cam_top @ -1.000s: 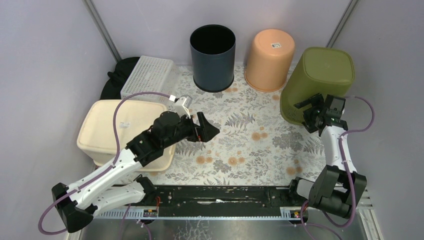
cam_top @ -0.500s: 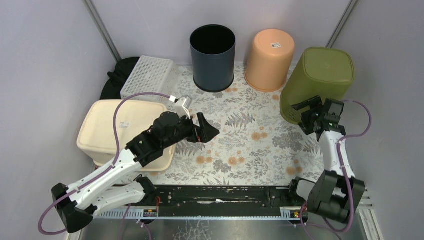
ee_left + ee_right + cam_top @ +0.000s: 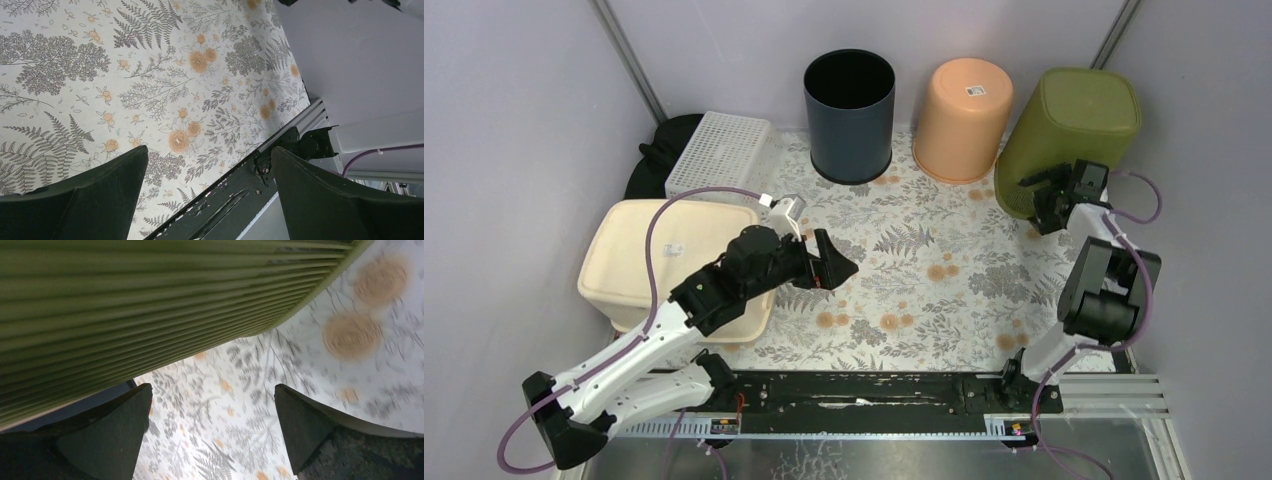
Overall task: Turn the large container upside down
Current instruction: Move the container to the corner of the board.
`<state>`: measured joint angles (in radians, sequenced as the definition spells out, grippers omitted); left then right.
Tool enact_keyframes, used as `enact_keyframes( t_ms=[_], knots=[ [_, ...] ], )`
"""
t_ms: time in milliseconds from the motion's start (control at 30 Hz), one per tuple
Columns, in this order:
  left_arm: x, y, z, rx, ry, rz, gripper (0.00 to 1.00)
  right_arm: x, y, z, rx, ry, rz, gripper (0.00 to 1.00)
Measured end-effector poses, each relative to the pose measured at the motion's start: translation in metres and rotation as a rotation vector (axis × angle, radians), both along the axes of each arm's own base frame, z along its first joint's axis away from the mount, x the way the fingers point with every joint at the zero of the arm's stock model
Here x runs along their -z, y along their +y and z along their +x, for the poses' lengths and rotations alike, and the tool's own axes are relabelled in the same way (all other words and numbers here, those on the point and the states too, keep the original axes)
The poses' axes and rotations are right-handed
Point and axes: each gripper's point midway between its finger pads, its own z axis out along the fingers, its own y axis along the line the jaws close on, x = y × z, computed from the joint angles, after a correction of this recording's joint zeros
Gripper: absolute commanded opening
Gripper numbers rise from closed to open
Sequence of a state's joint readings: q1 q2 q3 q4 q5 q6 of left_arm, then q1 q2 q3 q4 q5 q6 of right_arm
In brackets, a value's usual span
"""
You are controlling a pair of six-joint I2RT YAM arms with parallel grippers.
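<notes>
At the far right corner of the floral-patterned desk (image 3: 924, 275) we see the large olive-green ribbed plastic bin (image 3: 1074, 130). It stands upside down, with its closed base uppermost and its open rim low. Its long axis is upright, though from above it seems to lean toward the side wall. It may be resting against that wall, though we cannot be sure from above.

Our right hand (image 3: 211, 395) sits just beside the rim on the near side. Both fingers are spread as wide as they go and nothing is between them. From the wrist view the ribbed wall rises directly above and ahead of the fingers, and the rim edge rests on the desk on this side. We cannot tell whether a finger touches it.

Our left hand (image 3: 209, 152) hovers over the middle of the desk beside the cream rectangular plastic tub (image 3: 664, 260), equally wide open and empty, well apart from the bin.

So the right arm is plainly the nearer one. We judge the bin is all the way over, with its rim down flat.
</notes>
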<state>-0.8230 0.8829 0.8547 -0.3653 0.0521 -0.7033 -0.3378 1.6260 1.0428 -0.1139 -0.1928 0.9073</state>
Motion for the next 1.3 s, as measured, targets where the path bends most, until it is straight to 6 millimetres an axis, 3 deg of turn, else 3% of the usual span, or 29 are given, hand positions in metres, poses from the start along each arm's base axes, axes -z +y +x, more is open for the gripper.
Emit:
enact_keyframes(
  t_ms=[267,400,467,600,700,867,1000,1133,1300],
  knots=[
    [-0.006,0.002,0.008,-0.021,-0.004,0.039,1.00,0.011,-0.020,0.071,-0.047,-0.036,0.042,1.00],
    [-0.020,-0.007,0.039,-0.064,-0.005,0.087,1.00,0.010,-0.012,0.075,-0.107,-0.046,0.070,0.99],
    [-0.028,-0.012,0.065,-0.105,-0.003,0.118,1.00,0.007,-0.005,0.065,-0.134,-0.044,0.078,1.00],
    [-0.035,-0.016,0.124,-0.210,0.004,0.153,1.00,-0.005,0.013,0.024,-0.188,-0.029,0.067,0.99],
    [-0.036,-0.010,0.165,-0.290,0.022,0.173,1.00,-0.028,0.027,-0.011,-0.227,-0.053,0.034,0.99],
    [-0.044,0.001,0.255,-0.450,0.041,0.156,1.00,-0.063,0.063,-0.053,-0.320,-0.130,-0.025,1.00],
    [-0.027,0.014,0.290,-0.527,0.068,0.162,1.00,-0.077,0.109,-0.069,-0.450,-0.159,-0.022,0.99],
    [-0.017,0.025,0.312,-0.586,0.096,0.142,1.00,-0.092,0.148,-0.089,-0.568,-0.190,-0.005,1.00],
    [-0.027,0.041,0.341,-0.646,0.093,0.052,1.00,-0.106,0.161,-0.109,-0.615,-0.231,0.000,0.99]
  ],
)
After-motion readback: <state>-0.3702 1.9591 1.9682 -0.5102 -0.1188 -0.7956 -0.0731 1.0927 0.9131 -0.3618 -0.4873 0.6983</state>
